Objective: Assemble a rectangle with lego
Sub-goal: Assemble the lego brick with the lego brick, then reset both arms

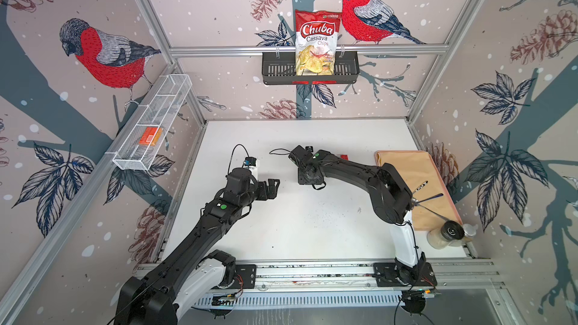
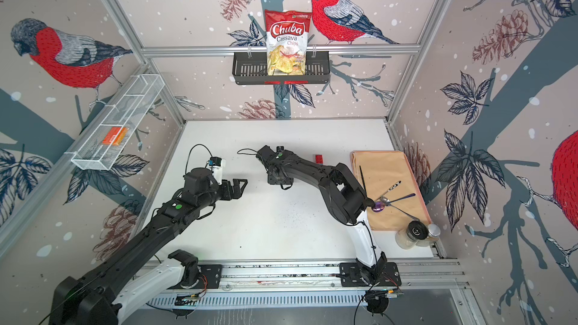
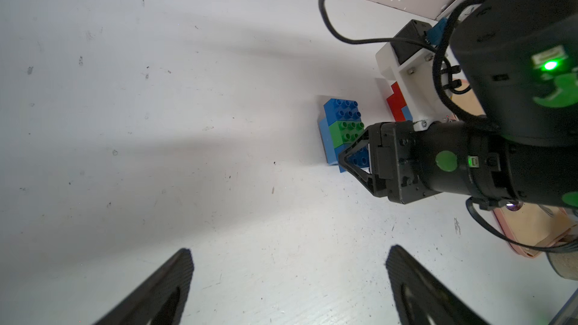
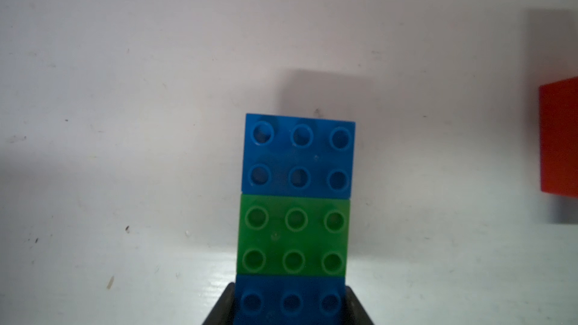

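In the right wrist view a flat row of lego lies on the white table: a blue brick (image 4: 298, 156), a green brick (image 4: 294, 236) and a second blue brick (image 4: 291, 300). My right gripper (image 4: 291, 306) is shut on that end blue brick, one jaw against each side. In the left wrist view the same row (image 3: 344, 126) rests on a light blue brick (image 3: 327, 142), with the right gripper (image 3: 353, 159) at its near end. A red brick (image 4: 560, 139) (image 2: 319, 158) lies apart. My left gripper (image 1: 273, 187) (image 3: 289, 264) hangs open and empty, left of the row.
A beige cloth (image 1: 413, 182) with spoons (image 1: 428, 198) covers the right side of the table, and two jars (image 1: 444, 236) stand at its front corner. On the back wall is a black basket (image 1: 275, 70) holding a chip bag (image 1: 316, 42). The left wall carries a white mesh shelf (image 1: 156, 120).
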